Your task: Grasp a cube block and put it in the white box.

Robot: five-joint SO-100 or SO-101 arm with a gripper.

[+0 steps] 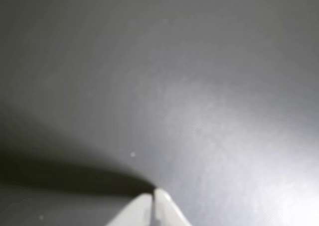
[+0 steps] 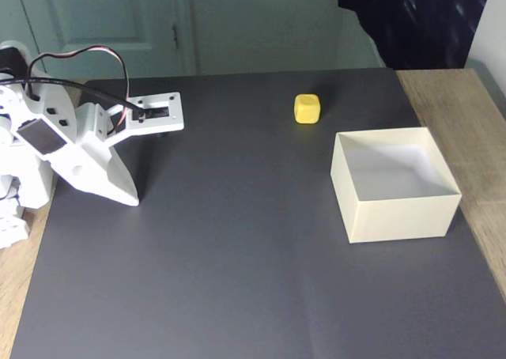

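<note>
The yellow cube block [image 2: 307, 108] rests on the dark mat toward the back, just beyond the far left corner of the white box [image 2: 395, 218]. The box stands open-topped at the right, and nothing shows inside it. My gripper [image 2: 129, 198] is far to the left in the fixed view, folded low with its white fingers pointing down at the mat. In the wrist view the gripper [image 1: 152, 193] has its two tips pressed together with nothing between them, over bare mat.
A dark grey mat [image 2: 237, 264] covers most of the wooden table [image 2: 466, 114]. The arm's white base and cables sit at the left edge. A dark cloth [image 2: 419, 19] hangs at the back right, in front of a pale wall.
</note>
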